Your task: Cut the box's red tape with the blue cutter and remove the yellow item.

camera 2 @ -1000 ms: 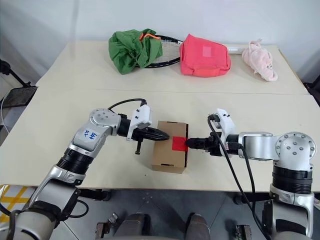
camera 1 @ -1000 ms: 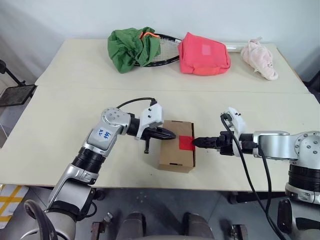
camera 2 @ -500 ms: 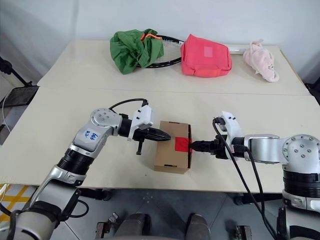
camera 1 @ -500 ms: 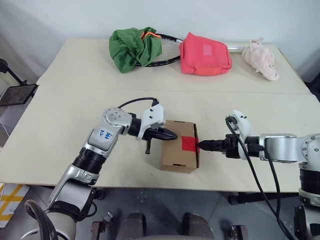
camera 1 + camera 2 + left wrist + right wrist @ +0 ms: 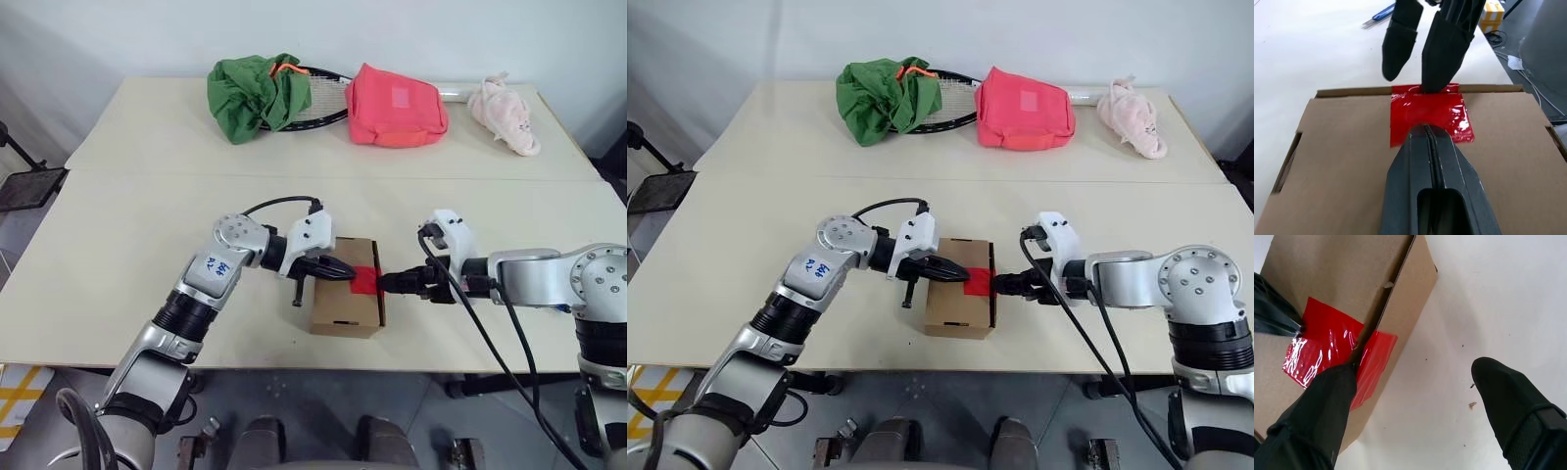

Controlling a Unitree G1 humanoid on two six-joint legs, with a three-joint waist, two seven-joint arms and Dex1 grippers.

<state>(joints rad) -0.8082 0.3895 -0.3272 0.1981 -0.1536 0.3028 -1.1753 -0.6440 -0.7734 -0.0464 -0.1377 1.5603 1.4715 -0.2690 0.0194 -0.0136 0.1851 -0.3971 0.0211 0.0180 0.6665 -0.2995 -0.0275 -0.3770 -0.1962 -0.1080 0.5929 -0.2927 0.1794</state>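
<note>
Head views: box [image 5: 347,297] sits near the front edge of the counter [image 5: 118,245], red tape [image 5: 365,281] on its right top edge. Left gripper [image 5: 338,271] lies over the lid; right gripper [image 5: 388,284] is at the tape.

Left wrist: its 2 fingers [image 5: 1437,196] pressed together, tips on the tape; blue cutter [image 5: 1384,11] lies on the counter beyond the box.

Right wrist: fingers [image 5: 1322,411] spread, 1 touching the tape at the box's edge.
</note>
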